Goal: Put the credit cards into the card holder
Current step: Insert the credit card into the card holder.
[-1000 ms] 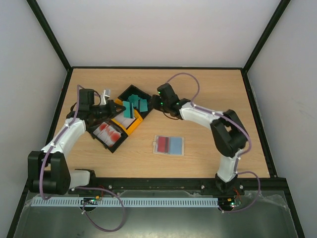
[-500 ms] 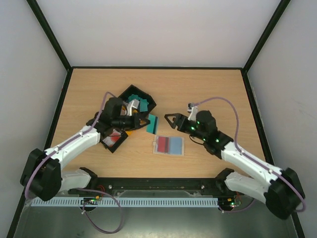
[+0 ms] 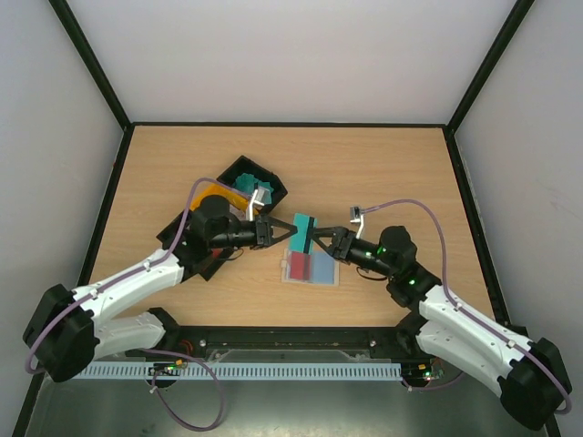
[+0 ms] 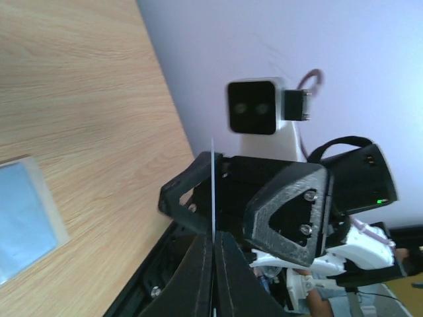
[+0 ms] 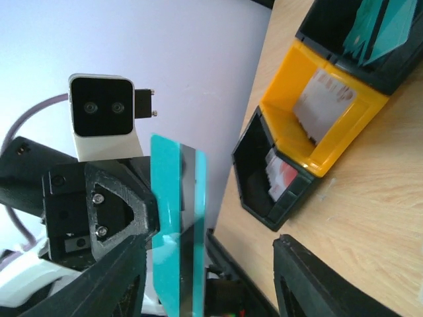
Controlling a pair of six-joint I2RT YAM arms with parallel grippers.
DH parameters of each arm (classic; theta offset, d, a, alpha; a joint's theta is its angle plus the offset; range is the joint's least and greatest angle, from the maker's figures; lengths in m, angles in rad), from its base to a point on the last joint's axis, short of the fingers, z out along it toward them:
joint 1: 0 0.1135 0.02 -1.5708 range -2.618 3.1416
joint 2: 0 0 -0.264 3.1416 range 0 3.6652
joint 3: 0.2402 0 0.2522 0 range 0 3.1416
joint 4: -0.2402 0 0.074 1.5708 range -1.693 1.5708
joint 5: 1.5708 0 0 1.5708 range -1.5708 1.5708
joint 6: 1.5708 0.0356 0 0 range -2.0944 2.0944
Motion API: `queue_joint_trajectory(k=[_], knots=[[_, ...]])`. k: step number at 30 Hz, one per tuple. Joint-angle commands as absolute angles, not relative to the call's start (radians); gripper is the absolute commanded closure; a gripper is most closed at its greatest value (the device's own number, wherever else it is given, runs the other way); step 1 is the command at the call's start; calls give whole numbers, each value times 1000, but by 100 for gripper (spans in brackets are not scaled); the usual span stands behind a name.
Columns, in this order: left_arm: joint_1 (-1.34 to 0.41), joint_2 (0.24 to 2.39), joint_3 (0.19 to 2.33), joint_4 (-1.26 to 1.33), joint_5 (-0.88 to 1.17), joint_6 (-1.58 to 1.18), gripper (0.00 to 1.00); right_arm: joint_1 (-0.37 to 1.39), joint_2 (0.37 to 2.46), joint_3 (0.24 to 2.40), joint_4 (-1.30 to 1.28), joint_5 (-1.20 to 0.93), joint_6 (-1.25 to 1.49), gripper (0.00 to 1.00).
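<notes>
Looking down from above, the left gripper [image 3: 284,233] is clenched on a teal card [image 3: 303,232], holding it on edge in the air over the middle of the desk [image 3: 401,164]. The right gripper [image 3: 319,241] meets it from the other side, jaws spread about the card's far edge and not pinching it. Just below them the card holder [image 3: 310,269] lies flat on the desk, showing a red half and a blue half; whether those are cards already seated I cannot tell. Behind the left arm sit the bins: a black bin [image 3: 273,188] with more teal cards and a yellow bin [image 3: 205,193], partly hidden.

From the left wrist, the card shows edge-on as a thin line pinched between this gripper's closed fingers. The right gripper faces it, seemingly with one finger to each side of the card. A corner of the card holder shows at the lower left, apart from both grippers.

From the right wrist, the card's teal face with a grey stripe fills the middle, its lower end between the widely parted fingers and close to one of them. Beyond it the yellow bin holds a white card [image 5: 320,105], and a low black bin [image 5: 261,191] holds a red-marked card [image 5: 281,175].

As I judge it, the task is at an early stage: one card is in a mid-air handover, not yet in the holder, and several more wait in the bins
</notes>
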State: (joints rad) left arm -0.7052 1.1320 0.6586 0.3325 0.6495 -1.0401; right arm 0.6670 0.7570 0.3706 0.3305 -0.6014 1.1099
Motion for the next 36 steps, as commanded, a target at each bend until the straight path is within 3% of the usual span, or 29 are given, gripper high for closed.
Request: queue_joint_trajectory(k=[1,9,12,14,17,20,25,31,34,36], knots=[[-719,1105,627,504,651,-1136,97,669,755,360,497,-689,1194,55],[-727,1111,605,539,646,-1166,98,669,706,340,617,-697,1268,97],[-729,1111,597,537,643,-1166,97,669,707,335,618,-694,1278,98],[-728,1109,597,513,642,-1151,90,669,697,338,592,-671,1264,98],[-727,1097,612,359,583,-1074,52,669,676,366,440,-593,1181,98],[-727,1097,644,126,456,-971,32,669,672,395,204,-468,1053,98],[-735,1153,648,-11,324,-898,26,649,759,394,9,-326,939,98],[-785,1302,692,-59,192,-821,21,589,865,359,-9,-342,919,98],[-825,1390,710,-56,154,-794,10,570,859,335,-2,-360,932,98],[-848,1434,719,-48,153,-785,8,561,842,319,-4,-373,939,98]])
